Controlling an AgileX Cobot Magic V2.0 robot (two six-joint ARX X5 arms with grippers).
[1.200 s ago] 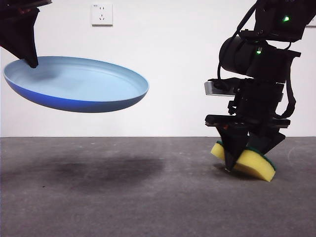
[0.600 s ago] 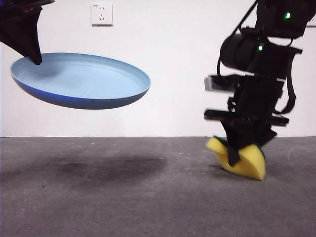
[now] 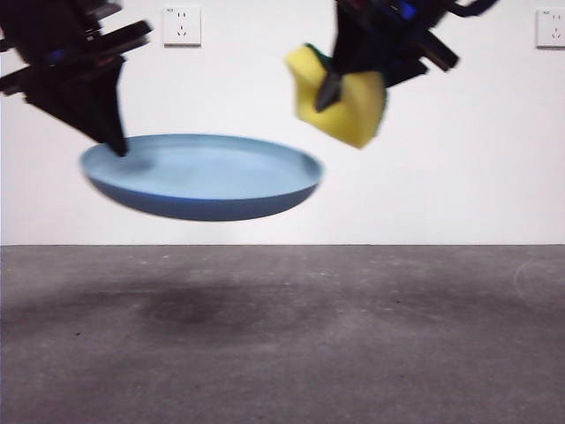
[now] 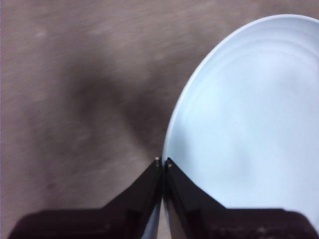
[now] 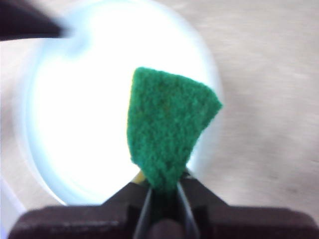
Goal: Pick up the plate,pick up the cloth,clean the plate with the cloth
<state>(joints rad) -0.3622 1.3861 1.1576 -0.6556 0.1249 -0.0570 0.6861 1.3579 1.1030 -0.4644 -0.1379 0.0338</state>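
The light-blue plate [image 3: 207, 177] hangs in the air at centre-left of the front view, almost level. My left gripper [image 3: 113, 141] is shut on its left rim, and the left wrist view shows the jaws pinching the plate [image 4: 249, 124] at its edge [image 4: 163, 162]. The cloth [image 3: 340, 97], a yellow sponge with a green scouring face, is held high just above and right of the plate's right rim by my right gripper [image 3: 331, 88], shut on it. In the right wrist view the green face of the cloth [image 5: 167, 134] stands over the bright plate [image 5: 84, 114].
The dark grey table [image 3: 282, 336] lies below, with the plate's shadow [image 3: 212, 305] on it. A white wall with a socket [image 3: 182, 25] is behind, and another socket [image 3: 550, 26] sits at the upper right.
My right gripper has lifted the sponge off the table, up and left to beside the plate. The left gripper has carried the plate right and slightly lower, now flatter.
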